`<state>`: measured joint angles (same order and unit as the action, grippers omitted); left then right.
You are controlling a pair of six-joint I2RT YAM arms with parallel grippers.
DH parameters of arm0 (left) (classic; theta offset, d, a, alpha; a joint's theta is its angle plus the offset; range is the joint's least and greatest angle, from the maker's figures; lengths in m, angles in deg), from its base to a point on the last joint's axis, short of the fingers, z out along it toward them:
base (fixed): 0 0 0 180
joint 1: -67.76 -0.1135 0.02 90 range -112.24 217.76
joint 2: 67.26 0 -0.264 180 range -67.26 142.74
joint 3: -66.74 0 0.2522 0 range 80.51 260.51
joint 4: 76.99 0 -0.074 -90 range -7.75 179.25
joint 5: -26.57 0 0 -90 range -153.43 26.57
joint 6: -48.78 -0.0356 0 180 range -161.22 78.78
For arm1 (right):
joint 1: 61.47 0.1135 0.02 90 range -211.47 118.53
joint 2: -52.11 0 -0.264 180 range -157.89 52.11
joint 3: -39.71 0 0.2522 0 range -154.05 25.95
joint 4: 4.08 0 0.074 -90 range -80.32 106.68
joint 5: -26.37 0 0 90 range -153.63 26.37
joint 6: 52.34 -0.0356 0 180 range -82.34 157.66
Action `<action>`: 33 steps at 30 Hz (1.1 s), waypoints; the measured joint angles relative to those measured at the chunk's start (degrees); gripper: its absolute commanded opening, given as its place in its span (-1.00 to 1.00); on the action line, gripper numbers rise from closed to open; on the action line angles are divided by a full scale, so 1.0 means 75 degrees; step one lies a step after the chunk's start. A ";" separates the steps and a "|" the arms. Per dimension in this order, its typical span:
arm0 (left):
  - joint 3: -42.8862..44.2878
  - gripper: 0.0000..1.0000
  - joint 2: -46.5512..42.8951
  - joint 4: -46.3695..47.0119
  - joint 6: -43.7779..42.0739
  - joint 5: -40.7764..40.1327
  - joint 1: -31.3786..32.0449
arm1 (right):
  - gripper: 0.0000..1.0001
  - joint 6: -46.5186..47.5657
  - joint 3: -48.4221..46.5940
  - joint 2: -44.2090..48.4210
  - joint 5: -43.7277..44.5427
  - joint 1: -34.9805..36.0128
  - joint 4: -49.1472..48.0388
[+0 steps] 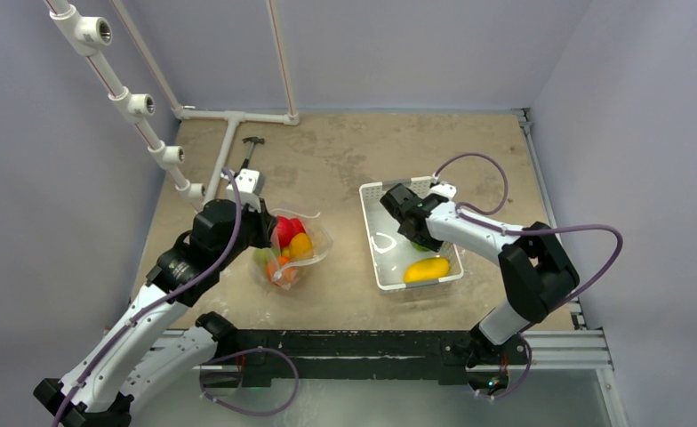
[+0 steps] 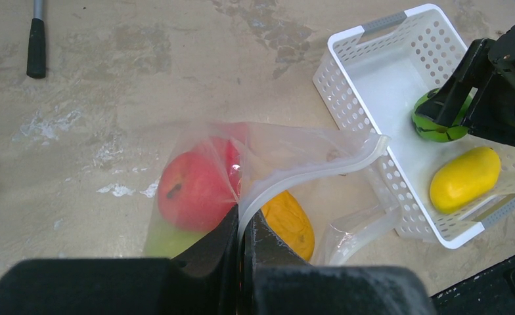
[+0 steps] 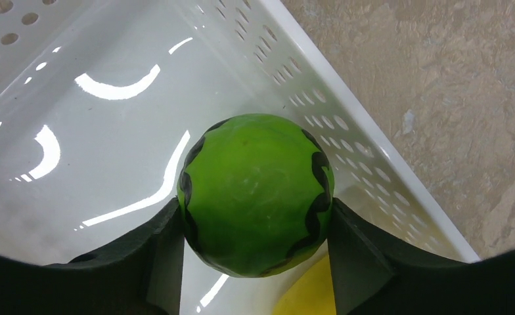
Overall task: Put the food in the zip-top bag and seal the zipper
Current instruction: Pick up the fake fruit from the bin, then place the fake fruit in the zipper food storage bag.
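Black-streaked green fruit [image 3: 258, 197], yellow fruit [image 2: 465, 178], white basket [image 2: 344, 93]

Glossy green fruit [image 3: 258, 197]; plastic basket [image 3: 347, 138] (shiny floor); rough matt table [image 3: 439, 98].

Pale lavender walls [image 1: 398, 44] close in on three sides; the surface [image 1: 345, 160] is mottled tan, scuffed white in places; white pipe framing [image 1: 238, 116] stands at its back left corner

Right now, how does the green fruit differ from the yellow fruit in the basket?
The green fruit is round with dark stripes; the yellow fruit is elongated and plain. The green fruit is clasped by the right gripper; the yellow fruit lies free. Both are in the white basket.
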<state>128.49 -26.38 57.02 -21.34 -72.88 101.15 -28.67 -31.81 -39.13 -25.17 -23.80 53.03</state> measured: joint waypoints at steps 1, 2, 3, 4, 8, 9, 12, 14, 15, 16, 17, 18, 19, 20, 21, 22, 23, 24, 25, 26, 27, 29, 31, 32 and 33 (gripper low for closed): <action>-0.0003 -1.00 0.0000 0.0000 0.0000 0.0006 0.0000 | -0.18 0.0052 0.0000 0.0000 -0.0003 -0.0009 -0.0026; -0.0003 -1.00 0.0000 0.0000 0.0000 0.0009 0.0000 | -0.35 0.0111 0.0000 0.0003 -0.0009 -0.0020 -0.0070; -0.0003 -1.00 0.0000 -0.0003 0.0000 0.0009 0.0000 | -0.50 0.0184 0.0000 0.0003 -0.0020 -0.0029 -0.0111; 0.0000 -1.00 0.0000 -0.0003 -0.0003 0.0009 0.0000 | -0.65 0.0248 0.0003 0.0006 -0.0038 -0.0032 -0.0172; -0.0003 -1.00 0.0006 -0.0003 0.0000 0.0009 0.0000 | -1.00 0.0606 0.0017 0.0038 -0.0152 -0.0041 -0.0472; -0.0003 -1.00 0.0012 -0.0003 0.0000 0.0009 0.0000 | -1.00 0.0676 0.0017 0.0041 -0.0198 -0.0041 -0.0527; -0.0003 -1.00 0.0055 0.0000 0.0000 0.0009 0.0000 | -1.00 0.0833 0.0017 0.0099 -0.0306 -0.0041 -0.0653; -0.0003 -1.00 0.0085 0.0000 0.0000 0.0006 0.0000 | -1.00 0.0941 0.0017 0.0163 -0.0425 -0.0041 -0.0726; -0.0003 -1.00 0.0096 0.0003 0.0000 0.0006 0.0000 | -1.00 0.1003 0.0017 0.0221 -0.0487 -0.0041 -0.0740; -0.0003 -1.00 0.0114 0.0003 0.0000 0.0003 0.0000 | -1.00 0.1067 0.0017 0.0286 -0.0519 -0.0041 -0.0764; -0.0003 -1.00 0.0131 0.0003 0.0000 0.0003 0.0000 | -1.00 0.1160 0.0017 0.0382 -0.0574 -0.0041 -0.0799; -0.0003 -1.00 0.0149 0.0006 0.0000 0.0000 0.0000 | -1.00 0.1282 0.0017 0.0504 -0.0650 -0.0041 -0.0860; -0.0003 -1.00 0.0172 0.0006 0.0000 0.0000 0.0000 | -1.00 0.1408 0.0015 0.0650 -0.0702 -0.0041 -0.0941; -0.0003 -1.00 0.0204 0.0009 0.0000 -0.0003 0.0000 | -1.00 0.1512 0.0000 0.0772 -0.0743 -0.0041 -0.0997; -0.0003 -1.00 0.0233 0.0009 0.0000 -0.0006 0.0000 | -1.00 0.1658 -0.0029 0.0912 -0.0807 -0.0041 -0.1072; -0.0003 -1.00 0.0265 0.0009 0.0000 -0.0009 0.0000 | -1.00 0.1807 -0.0067 0.1064 -0.0889 -0.0041 -0.1163; 0.0000 -1.00 0.0291 0.0015 0.0000 -0.0015 0.0000 | -1.00 0.1941 -0.0099 0.1224 -0.0965 -0.0041 -0.1256; -0.0003 -1.00 0.0321 0.0023 0.0003 -0.0026 0.0000 | -1.00 0.2101 -0.0119 0.1405 -0.1090 -0.0041 -0.1378; -0.0003 -1.00 0.0350 0.0038 0.0000 -0.0035 0.0000 | -1.00 0.2273 -0.0128 0.1614 -0.1233 -0.0041 -0.1521; -0.0003 -1.00 0.0379 0.0052 0.0000 -0.0047 0.0000 | -1.00 0.2439 -0.0131 0.1845 -0.1378 -0.0041 -0.1652; -0.0003 -1.00 0.0405 0.0064 0.0003 -0.0052 0.0000 | -1.00 0.2611 -0.0134 0.2090 -0.1547 -0.0041 -0.1801; -0.0003 -1.00 0.0443 0.0067 0.0003 -0.0067 0.0000 | -1.00 0.2961 -0.0134 0.2573 -0.1906 -0.0041 -0.2098; -0.0003 -1.00 0.0475 0.0064 0.0003 -0.0111 0.0000 | -1.00 0.3299 -0.0137 0.3028 -0.2264 -0.0041 -0.2398; -0.0003 -1.00 0.0487 0.0067 0.0003 -0.0134 -0.0006 | -1.00 0.3471 -0.0137 0.3244 -0.2463 -0.0041 -0.2579; 0.0000 -1.00 0.0493 0.0067 0.0003 -0.0152 -0.0015 | -1.00 0.3652 -0.0137 0.3456 -0.2690 -0.0041 -0.2774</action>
<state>128.49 -22.68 57.52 -21.32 -74.02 101.04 -1.28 -32.84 -13.21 -45.35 -24.10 32.23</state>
